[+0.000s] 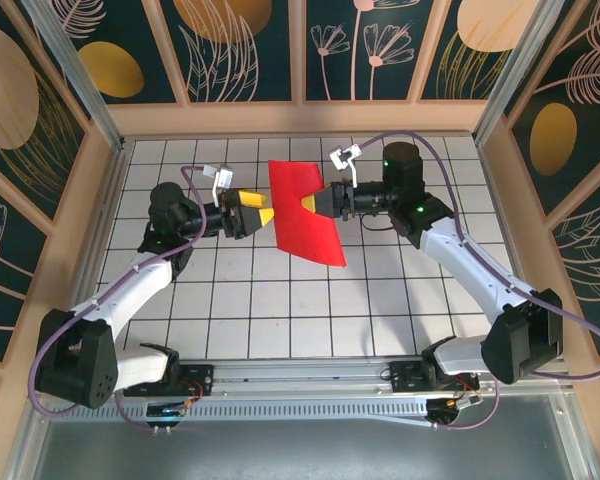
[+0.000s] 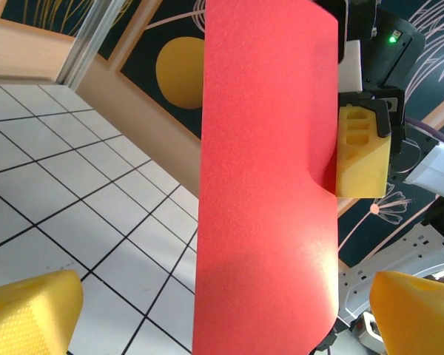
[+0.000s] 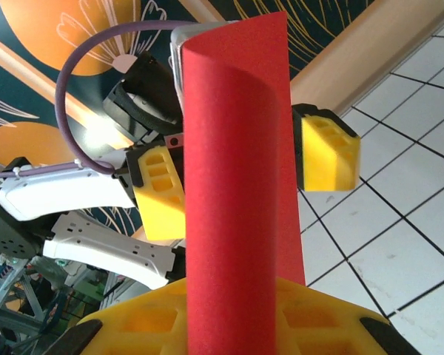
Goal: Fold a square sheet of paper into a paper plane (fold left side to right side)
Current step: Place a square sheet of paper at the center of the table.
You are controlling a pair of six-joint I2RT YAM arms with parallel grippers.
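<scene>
The square sheet of paper (image 1: 302,210) is bright red, bent over on itself in a loose curve and held upright above the tiled table. My right gripper (image 1: 316,203) is shut on its right edge; in the right wrist view the paper (image 3: 233,185) rises from between my yellow fingers (image 3: 318,318). My left gripper (image 1: 264,212) stands open just left of the sheet, apart from it. In the left wrist view the paper (image 2: 266,185) hangs between my wide-spread fingertips (image 2: 29,310), with the right gripper's yellow finger (image 2: 361,151) at its far edge.
The white grid-tiled table (image 1: 280,300) lies below, ringed by a wooden border (image 1: 300,118) and patterned walls. Purple cables (image 1: 435,160) loop from both arms. The arm bases (image 1: 300,380) sit at the near edge.
</scene>
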